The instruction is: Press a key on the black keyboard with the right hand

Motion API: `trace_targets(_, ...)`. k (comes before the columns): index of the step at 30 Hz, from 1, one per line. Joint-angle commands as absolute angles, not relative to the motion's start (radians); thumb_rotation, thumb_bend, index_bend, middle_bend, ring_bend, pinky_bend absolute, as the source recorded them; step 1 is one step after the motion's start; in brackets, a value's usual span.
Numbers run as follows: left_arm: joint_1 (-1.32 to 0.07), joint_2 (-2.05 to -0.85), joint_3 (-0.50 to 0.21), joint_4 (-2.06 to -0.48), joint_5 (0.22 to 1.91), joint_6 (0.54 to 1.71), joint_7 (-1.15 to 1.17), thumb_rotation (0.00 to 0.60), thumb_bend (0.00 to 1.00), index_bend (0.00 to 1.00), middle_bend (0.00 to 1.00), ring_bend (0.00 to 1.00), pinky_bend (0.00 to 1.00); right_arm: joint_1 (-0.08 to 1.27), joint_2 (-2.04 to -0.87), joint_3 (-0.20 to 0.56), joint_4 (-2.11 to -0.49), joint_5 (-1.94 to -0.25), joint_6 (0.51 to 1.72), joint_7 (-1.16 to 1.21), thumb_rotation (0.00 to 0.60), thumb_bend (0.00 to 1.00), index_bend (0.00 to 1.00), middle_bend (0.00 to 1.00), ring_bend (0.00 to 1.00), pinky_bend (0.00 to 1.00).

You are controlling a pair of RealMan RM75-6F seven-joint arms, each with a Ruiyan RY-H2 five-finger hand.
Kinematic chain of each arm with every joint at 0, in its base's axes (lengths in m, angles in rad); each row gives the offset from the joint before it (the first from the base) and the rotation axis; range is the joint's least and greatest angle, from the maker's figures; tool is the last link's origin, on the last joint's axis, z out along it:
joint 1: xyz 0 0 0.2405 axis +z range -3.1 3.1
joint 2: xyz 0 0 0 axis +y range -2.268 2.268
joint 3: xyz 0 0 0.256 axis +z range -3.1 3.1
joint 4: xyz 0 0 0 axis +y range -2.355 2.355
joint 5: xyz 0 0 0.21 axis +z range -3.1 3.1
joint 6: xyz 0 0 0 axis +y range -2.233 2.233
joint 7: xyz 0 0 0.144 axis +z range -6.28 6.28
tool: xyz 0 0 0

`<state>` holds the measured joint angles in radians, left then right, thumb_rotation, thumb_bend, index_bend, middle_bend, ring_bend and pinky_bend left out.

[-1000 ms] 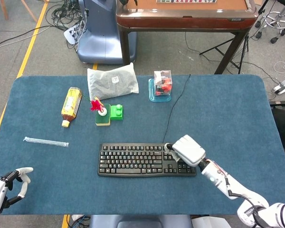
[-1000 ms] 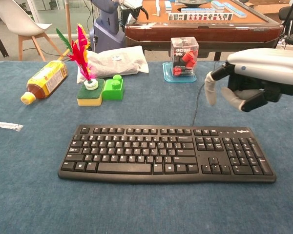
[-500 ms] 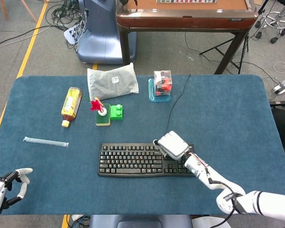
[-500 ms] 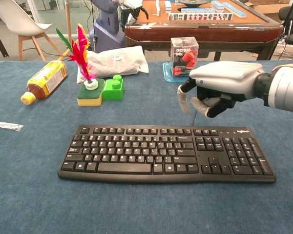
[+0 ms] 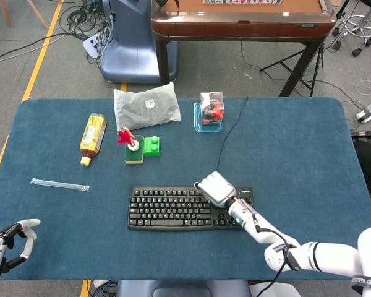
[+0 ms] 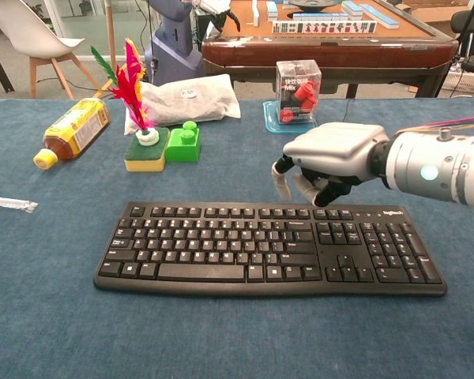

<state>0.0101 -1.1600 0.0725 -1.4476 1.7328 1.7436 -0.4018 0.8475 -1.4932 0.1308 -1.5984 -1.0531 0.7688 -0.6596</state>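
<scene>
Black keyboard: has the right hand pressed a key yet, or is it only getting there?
Done: the right hand is over the top rows of the black keyboard, fingers curled downward. In hand: the approach; in the chest view the fingertips hang just above the keys, not touching. Left: lowering onto a key and pressing. The left hand sits idle at the table's near edge.
</scene>
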Motion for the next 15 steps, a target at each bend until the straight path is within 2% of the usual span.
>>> trace_targets(1,0.011,-1.158,0.072,-1.448,1.730,1.742,-0.404,0.600,0.47,0.36,0.58,0.53,0.69,0.871,-1.506,0.112,-1.598,-1.007,0.777,-0.700,0.600,0.97,0.39,1.00,1.00,1.00)
trace_targets(7,0.013,-1.156,0.069,-1.447,1.726,1.742,-0.404,0.600,0.47,0.37,0.58,0.53,0.69,0.898,-1.510,0.094,-1.605,-0.951,0.784,-0.727,0.600,1.00,0.37,1.00,1.00,1.00)
trace_targets(15,0.015,-1.154,0.067,-1.447,1.723,1.740,-0.397,0.600,0.47,0.50,0.60,0.54,0.69,0.925,-1.521,0.076,-1.601,-0.911,0.802,-0.740,0.600,1.00,0.37,1.00,1.00,1.00)
